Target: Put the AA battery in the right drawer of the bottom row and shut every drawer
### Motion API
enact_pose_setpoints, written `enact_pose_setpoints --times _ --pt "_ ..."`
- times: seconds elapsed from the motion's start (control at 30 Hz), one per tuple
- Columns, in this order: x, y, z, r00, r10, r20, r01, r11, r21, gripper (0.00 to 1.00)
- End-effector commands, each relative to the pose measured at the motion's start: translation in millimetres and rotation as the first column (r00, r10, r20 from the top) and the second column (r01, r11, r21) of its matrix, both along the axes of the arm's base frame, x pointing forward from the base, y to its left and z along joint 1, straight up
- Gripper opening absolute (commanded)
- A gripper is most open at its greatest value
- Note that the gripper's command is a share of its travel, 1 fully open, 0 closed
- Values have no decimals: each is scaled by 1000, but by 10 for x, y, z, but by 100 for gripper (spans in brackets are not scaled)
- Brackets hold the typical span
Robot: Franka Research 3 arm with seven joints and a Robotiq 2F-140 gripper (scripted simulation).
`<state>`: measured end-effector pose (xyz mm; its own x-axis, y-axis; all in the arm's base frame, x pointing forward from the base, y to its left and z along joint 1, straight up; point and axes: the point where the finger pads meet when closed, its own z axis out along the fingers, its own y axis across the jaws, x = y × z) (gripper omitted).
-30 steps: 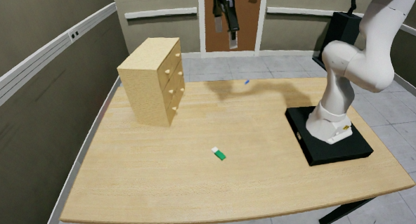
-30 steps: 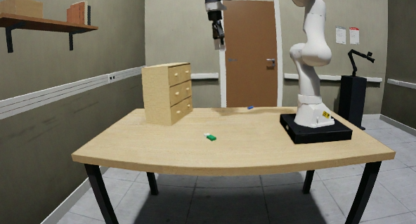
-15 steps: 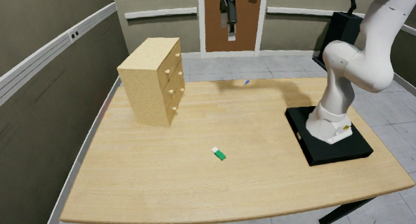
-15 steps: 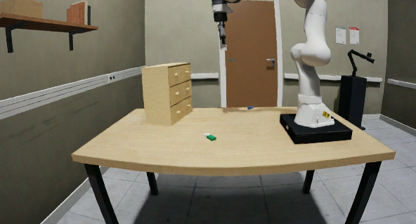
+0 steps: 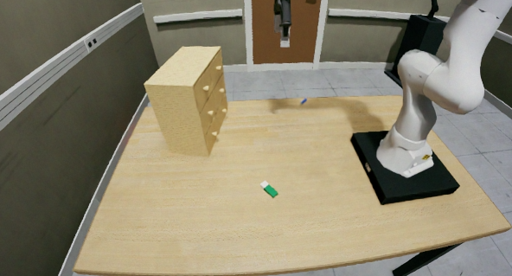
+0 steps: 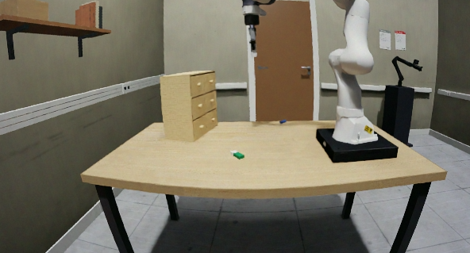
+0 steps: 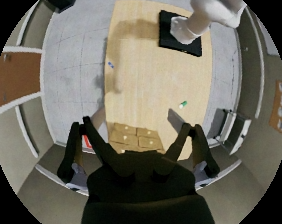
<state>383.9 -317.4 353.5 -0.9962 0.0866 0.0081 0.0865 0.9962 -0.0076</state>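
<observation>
A small blue cylinder (image 5: pixel 304 101) (image 6: pixel 283 121) (image 7: pixel 110 65), apparently the AA battery, lies near the table's far edge. The wooden chest (image 5: pixel 179 117) (image 6: pixel 176 107) (image 7: pixel 137 137) stands upright at the left, its front facing the robot's base. It has three rows of two drawers, all looking shut. The bottom row's right drawer, with its knob (image 5: pixel 224 111) (image 6: pixel 213 119), is on the far side from the top and exterior views. My gripper (image 5: pixel 282 36) (image 6: pixel 253 50) (image 7: pixel 137 113) is open and empty, high above the table, to the right of the chest in the top and exterior views.
A green and white block (image 5: pixel 269 189) (image 6: pixel 237 155) (image 7: pixel 183 104), like a USB stick or eraser, lies on the near part of the table (image 5: pixel 182 221) (image 6: pixel 159 166). The arm's black base plate (image 5: pixel 419 188) (image 6: pixel 365 154) (image 7: pixel 179 47) is at the right.
</observation>
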Motion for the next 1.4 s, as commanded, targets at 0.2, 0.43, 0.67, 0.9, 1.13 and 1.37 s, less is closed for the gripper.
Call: enact_pose_setpoints --times 0.2,0.43,0.67,0.9,1.13,1.37 --pt "7 -33 24 1000 -5 12 5 1000 1 100" --pt "7 -33 24 1000 -5 12 5 1000 1 100" --pt "7 -33 24 1000 -5 12 5 1000 1 100" --pt "85 -49 -680 994 -105 8 105 994 1 100" --pt "74 -54 -1135 984 -178 11 178 984 1 100" --pt "50 -50 -1352 977 -214 13 214 977 2 100"
